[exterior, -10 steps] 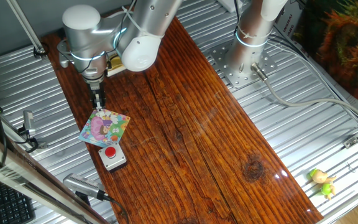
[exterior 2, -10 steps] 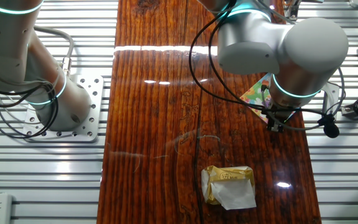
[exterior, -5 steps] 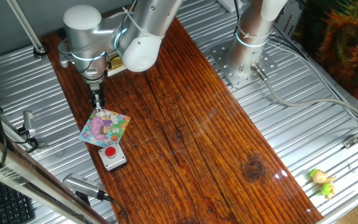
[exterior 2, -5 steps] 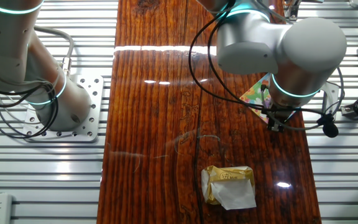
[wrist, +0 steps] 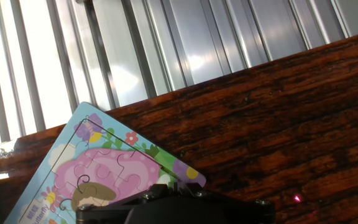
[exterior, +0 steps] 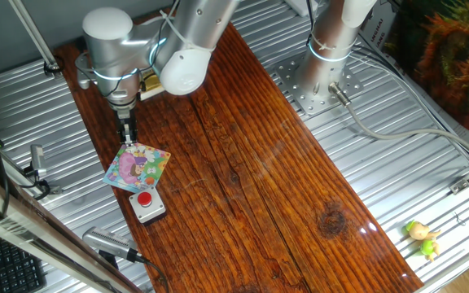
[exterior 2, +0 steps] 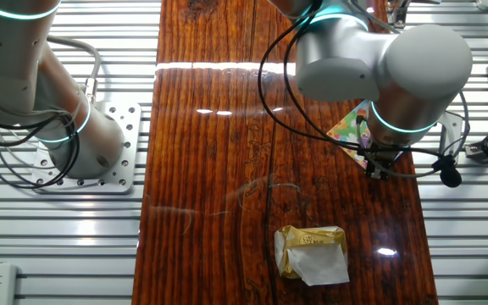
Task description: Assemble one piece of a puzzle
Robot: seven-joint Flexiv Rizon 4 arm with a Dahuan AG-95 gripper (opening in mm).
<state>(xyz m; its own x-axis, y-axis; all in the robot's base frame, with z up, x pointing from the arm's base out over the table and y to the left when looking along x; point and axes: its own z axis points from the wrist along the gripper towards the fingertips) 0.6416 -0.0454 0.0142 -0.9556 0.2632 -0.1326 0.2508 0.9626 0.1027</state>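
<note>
The puzzle [exterior: 138, 166] is a small square board with a pink, yellow and green cartoon picture, lying flat near the left edge of the wooden table [exterior: 243, 171]. My gripper [exterior: 127, 137] points straight down with its tips at the puzzle's far corner. In the other fixed view the arm covers most of the puzzle [exterior 2: 351, 125] and the gripper [exterior 2: 375, 172] reaches the wood beside it. In the hand view the puzzle [wrist: 104, 168] fills the lower left, and the gripper [wrist: 174, 185] shows two dark fingers pressed together with nothing seen between them.
A grey box with a red button [exterior: 146, 204] sits just in front of the puzzle. A yellow-and-white block [exterior 2: 313, 252] lies further along the table. A second arm's base [exterior: 320, 77] stands on the ribbed metal beside the wood. A small toy [exterior: 422, 236] lies at the front right corner.
</note>
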